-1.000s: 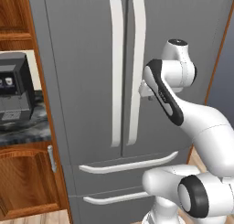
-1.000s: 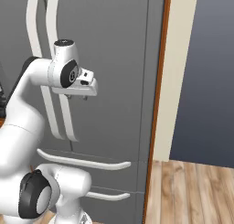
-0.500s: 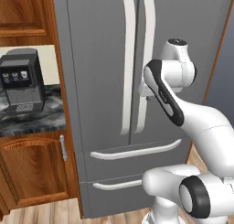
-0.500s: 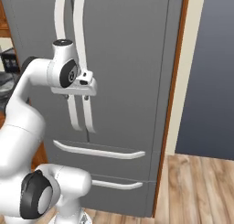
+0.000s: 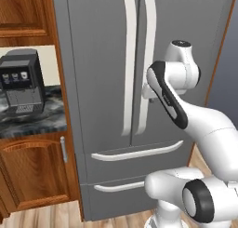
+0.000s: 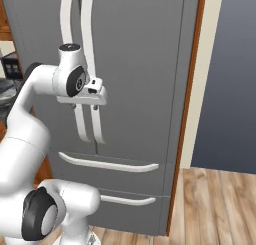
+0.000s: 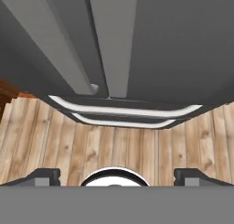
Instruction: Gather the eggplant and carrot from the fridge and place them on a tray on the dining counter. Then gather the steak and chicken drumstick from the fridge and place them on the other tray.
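While the fridge (image 5: 102,83) is shut with both doors closed, this looks like the very first step: getting a door open so the eggplant and carrot can come out. Gripper (image 7: 117,175) hangs in front of the handles (image 6: 87,64), jaws spread wide and holding nothing. Next up, I'd guess it needs to swing toward 12 o'clock and clamp a handle.

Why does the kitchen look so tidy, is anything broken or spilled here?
Nothing stands out. The fridge has both doors shut, its handles hang straight and its two drawers are pushed in. The coffee machine stands upright on the counter.
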